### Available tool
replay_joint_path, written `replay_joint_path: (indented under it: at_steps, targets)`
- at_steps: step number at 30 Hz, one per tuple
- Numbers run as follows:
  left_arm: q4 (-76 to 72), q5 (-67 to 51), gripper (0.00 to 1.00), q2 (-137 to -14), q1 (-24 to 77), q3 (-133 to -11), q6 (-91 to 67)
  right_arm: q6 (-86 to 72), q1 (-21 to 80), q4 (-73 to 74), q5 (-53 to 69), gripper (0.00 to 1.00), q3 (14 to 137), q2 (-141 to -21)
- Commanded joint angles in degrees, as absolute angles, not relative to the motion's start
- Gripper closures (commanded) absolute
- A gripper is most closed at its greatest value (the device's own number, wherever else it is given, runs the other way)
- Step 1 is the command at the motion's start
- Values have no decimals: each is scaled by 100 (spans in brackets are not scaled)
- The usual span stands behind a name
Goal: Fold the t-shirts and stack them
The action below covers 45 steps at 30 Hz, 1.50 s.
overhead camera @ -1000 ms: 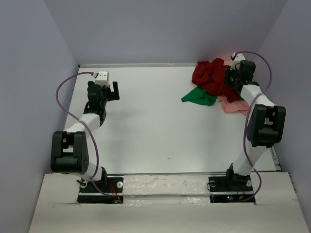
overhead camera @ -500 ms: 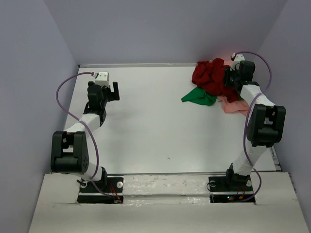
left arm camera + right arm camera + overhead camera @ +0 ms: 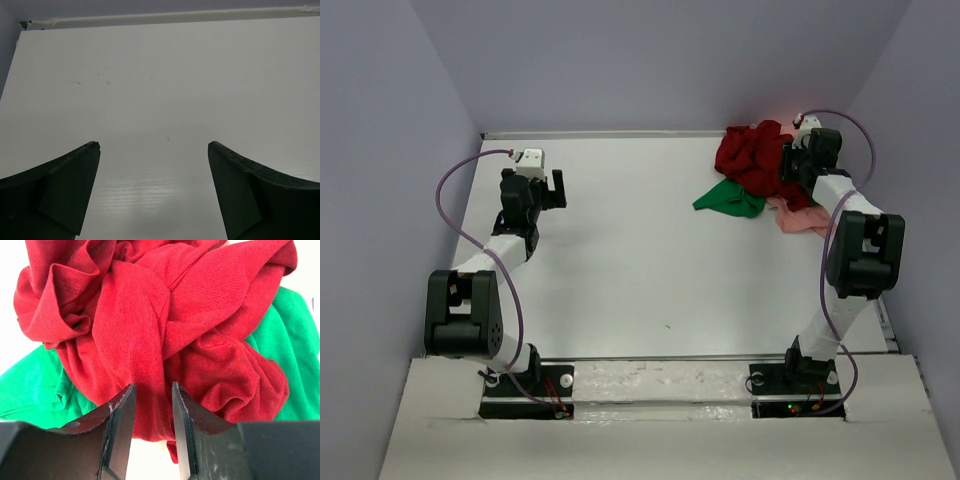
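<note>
The three t-shirts lie in one heap at the far right corner of the worktop [image 3: 640,260]: the dark red t-shirt [image 3: 150,315] on top, the green t-shirt [image 3: 730,200] and the pink t-shirt [image 3: 807,222] partly under it. The right jaws are narrow, held above a red fold. The left jaws stand wide, well apart from the heap. I think a slow lift is best, so only the red one comes away.
</note>
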State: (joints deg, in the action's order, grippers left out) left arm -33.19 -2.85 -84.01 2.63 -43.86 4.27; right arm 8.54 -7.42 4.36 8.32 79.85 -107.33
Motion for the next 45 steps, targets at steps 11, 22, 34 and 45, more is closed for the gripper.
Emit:
replay_joint_path:
  at_steps: [11,22,34,45]
  targets:
    - [-3551,-378,1,-8350,281,-4342,475,712,-729,334,791,100,8174,-10942]
    - [-3551,-387,1,-8385,290,-4377,439,474,-310,738,2890,100,8156,-9661]
    - [-3315,139,1,-8270,273,-4675,246,413,1071,1283,2435,100,8499,-9184]
    - [-3041,-475,1,-8464,211,-4781,378,510,3409,2039,2302,100,9983,-9475]
